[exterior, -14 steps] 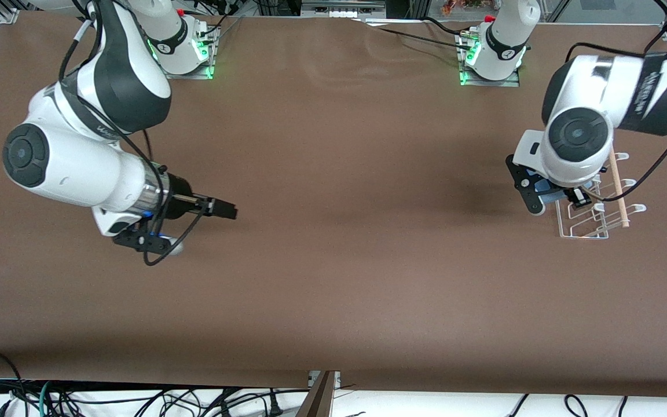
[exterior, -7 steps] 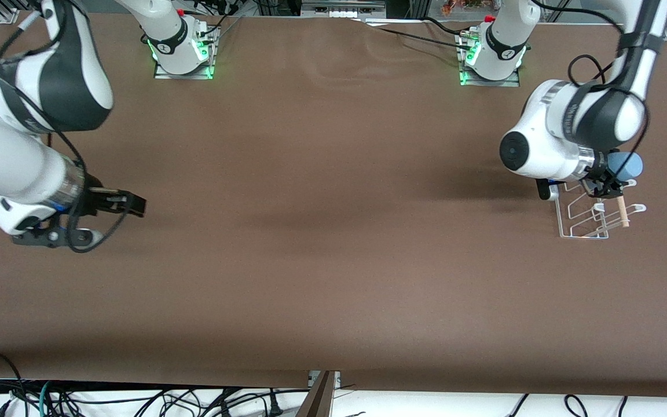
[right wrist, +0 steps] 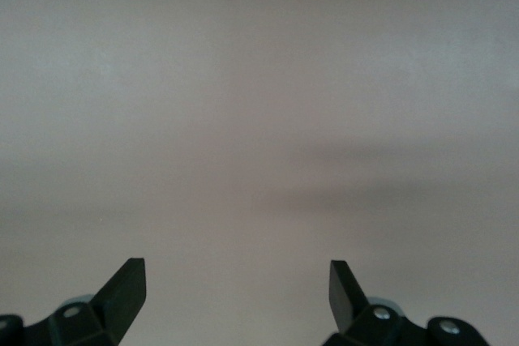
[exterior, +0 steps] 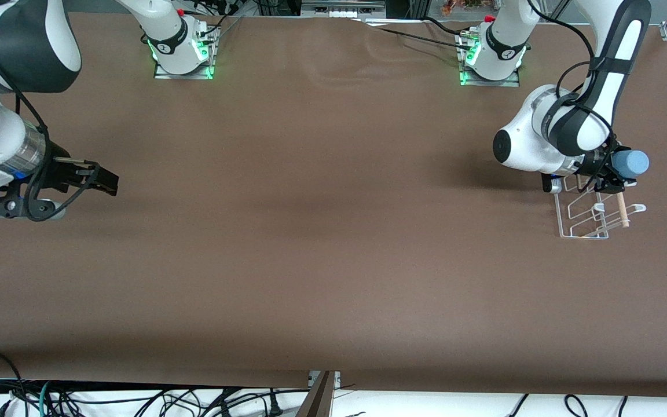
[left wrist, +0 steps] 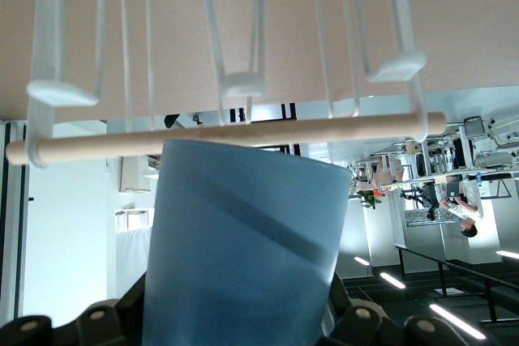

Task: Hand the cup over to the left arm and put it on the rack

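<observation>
Left wrist view shows the small light-blue tapered plastic cup (left wrist: pixel 243 241) clamped between the black fingers of the left gripper (left wrist: pixel 235 326), its wider end reaching toward the pale wooden dowel (left wrist: pixel 227 137) that runs along the top of the small white wire rack (left wrist: pixel 235 46); the cup's edge overlaps the dowel in that view, though whether they touch cannot be told. In the front view the cup (exterior: pixel 630 164) lies on its side in the air, its long axis roughly level and running toward the left arm's end of the table, with one round end facing outward away from the left gripper (exterior: pixel 610 172). It hangs over the edge of the rack (exterior: pixel 591 211) that lies farther from the front camera, not seated on any of the rounded white pegs (left wrist: pixel 242 84). Nothing sits in the rack, and whether anything is inside the cup cannot be seen. The white left arm (exterior: pixel 565 127) bends down over the rack from its base. Toward the right arm's end of the brown table (exterior: pixel 322 231), well apart from the cup, the right gripper (exterior: pixel 99 182) draws away above bare tabletop, its fingers (right wrist: pixel 126 285) spread wide and holding nothing.
</observation>
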Controlling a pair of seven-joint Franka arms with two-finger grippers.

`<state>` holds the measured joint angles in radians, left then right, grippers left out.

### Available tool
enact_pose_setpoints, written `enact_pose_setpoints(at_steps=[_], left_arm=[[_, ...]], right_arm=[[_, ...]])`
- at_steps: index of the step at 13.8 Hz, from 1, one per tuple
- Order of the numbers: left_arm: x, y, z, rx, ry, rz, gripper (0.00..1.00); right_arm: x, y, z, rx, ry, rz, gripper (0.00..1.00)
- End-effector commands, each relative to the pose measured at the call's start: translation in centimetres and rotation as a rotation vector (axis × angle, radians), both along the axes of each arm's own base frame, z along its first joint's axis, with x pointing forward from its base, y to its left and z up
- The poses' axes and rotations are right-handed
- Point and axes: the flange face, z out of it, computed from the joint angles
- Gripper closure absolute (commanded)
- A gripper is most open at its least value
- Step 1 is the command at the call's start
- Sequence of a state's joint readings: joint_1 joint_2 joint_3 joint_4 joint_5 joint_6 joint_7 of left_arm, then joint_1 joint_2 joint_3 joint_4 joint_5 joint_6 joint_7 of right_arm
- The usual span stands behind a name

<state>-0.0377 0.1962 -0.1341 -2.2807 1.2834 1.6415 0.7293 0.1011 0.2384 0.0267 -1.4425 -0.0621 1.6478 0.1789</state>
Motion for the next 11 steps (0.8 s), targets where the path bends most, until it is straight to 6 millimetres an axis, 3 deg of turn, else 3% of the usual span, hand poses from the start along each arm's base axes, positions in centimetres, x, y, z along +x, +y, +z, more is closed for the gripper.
enact_pose_setpoints(at_steps=[1,7,8,9,11], left_arm=[[-0.3,-0.1,-1.1,0.016,-0.030,-0.021,0.88],[-0.5,-0.3,-4.0,0.008,-0.064,-0.030,0.86],[-0.6,-0.4,-4.3,0.008,-0.058,-0.031,0.67],[-0.6,-0.3,-4.3,0.007,-0.058,-0.030,0.01],[-0.3,-0.5,-3.8,0.000,-0.074,-0.025,0.00]], right_arm=[[-1.7,-2.3,2.6,0.002,-0.036,-0.023,0.00],[-2.4,-3.7,3.6,-0.007,-0.045,0.026,0.00],[-2.6,-4.0,4.0,-0.007,-0.046,0.046,0.00],[-2.9,-4.1,4.4,-0.007,-0.049,0.047,0.00],[-3.3,-4.3,4.8,-0.010,-0.039,0.055,0.00]])
